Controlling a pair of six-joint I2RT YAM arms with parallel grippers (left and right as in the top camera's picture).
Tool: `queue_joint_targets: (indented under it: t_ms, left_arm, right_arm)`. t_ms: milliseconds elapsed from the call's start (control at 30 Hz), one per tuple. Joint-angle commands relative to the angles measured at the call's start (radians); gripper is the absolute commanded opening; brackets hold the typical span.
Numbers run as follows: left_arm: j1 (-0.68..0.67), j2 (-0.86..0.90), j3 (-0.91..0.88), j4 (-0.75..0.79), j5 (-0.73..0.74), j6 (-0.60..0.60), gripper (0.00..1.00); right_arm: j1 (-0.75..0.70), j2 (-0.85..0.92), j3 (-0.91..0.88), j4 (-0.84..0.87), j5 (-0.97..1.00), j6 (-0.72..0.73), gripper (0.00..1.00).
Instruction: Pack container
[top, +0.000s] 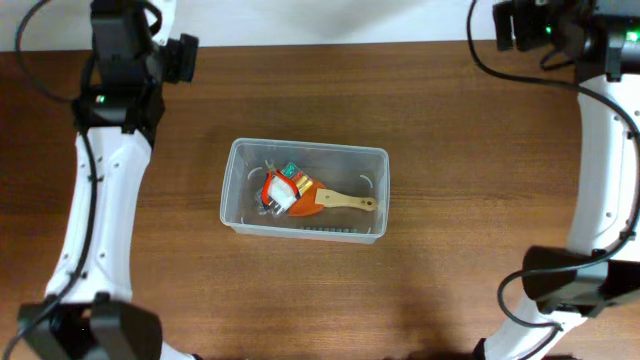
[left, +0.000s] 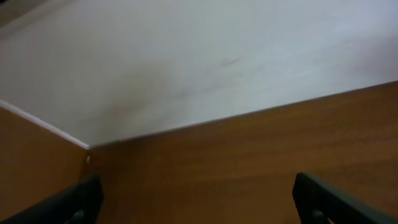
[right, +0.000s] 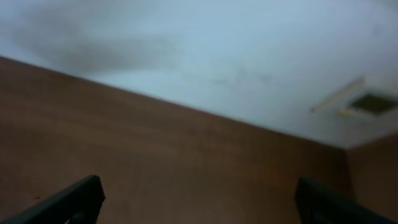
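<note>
A clear, colourless plastic rectangular tub with rounded corners and a thick rim, the container (top: 310, 148), sits upright near the middle of the brown wooden bench (top: 480, 200), with its long sides running left to right. Inside it lies a small cluster of things: an orange-and-white object (top: 279, 191) towards the left, a little green piece (top: 292, 169) just above it, and a pale wooden handle (top: 353, 202) pointing right from an orange head. What these items are is too small to tell. Both arms reach towards the far edge of the bench, well apart from the tub, one at each side. In the left wrist view the left claw (left: 199, 208) is released, its two dark fingertips spread to the lower corners with bare wood and a white surface beyond between them. The right claw (right: 202, 208) is likewise released and grasps nothing, its fingertips wide apart over the same brown wood and pale background.
</note>
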Motion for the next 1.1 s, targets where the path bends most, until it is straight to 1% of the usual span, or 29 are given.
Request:
queue_joint_targets:
  t_ms: [0,200,333,433,500,600,667,733,800,900,967,1067]
  left_arm:
    - [0.034,-0.185,-0.135,0.039,-0.016,-0.077,0.99]
    - [0.067,-0.421,-0.474,0.236,-0.017,-0.150,0.99]
    - [0.103,-0.540,-0.686,0.372,-0.011,-0.238,0.99]
    - [0.117,-0.619,-0.827,0.468,0.035,-0.236,0.99]
    - [0.119,-0.665,-0.906,0.498,0.043,-0.236,0.99]
    - [0.119,-0.716,-0.996,0.490,0.045,-0.238,0.99]
    - [0.118,-0.737,-1.031,0.459,0.049,-0.265,0.99]
    - [0.118,-0.745,-1.045,0.404,0.049,-0.294,0.99]
    - [0.118,-0.745,-1.048,0.341,0.049,-0.294,0.99]
    - [0.118,-0.743,-1.051,0.334,0.055,-0.294,0.99]
    - [0.118,-0.750,-1.051,0.328,0.069,-0.294,0.99]
    - [0.118,-0.791,-1.051,0.280,0.075,-0.293,0.99]
  right_arm:
    - [-0.046,-0.169,-0.172,0.027,-0.010,0.000,0.99]
    - [-0.055,-0.465,-0.602,0.158,-0.014,0.002,0.99]
    - [-0.040,-0.671,-0.892,0.219,-0.013,0.007,0.98]
    - [-0.027,-0.824,-1.096,0.282,-0.013,0.008,0.99]
    - [-0.021,-0.930,-1.224,0.318,-0.012,0.007,0.99]
    - [-0.021,-1.078,-1.394,0.373,-0.013,0.008,0.99]
    - [-0.021,-1.176,-1.493,0.388,-0.012,0.008,0.99]
    - [-0.021,-1.269,-1.582,0.401,-0.013,0.008,0.99]
    - [-0.021,-1.360,-1.656,0.401,-0.013,0.008,0.99]
    - [-0.021,-1.479,-1.733,0.396,-0.013,0.008,0.99]
    - [-0.021,-1.542,-1.763,0.386,-0.013,0.008,0.99]
    - [-0.021,-1.604,-1.783,0.374,-0.013,0.008,0.99]
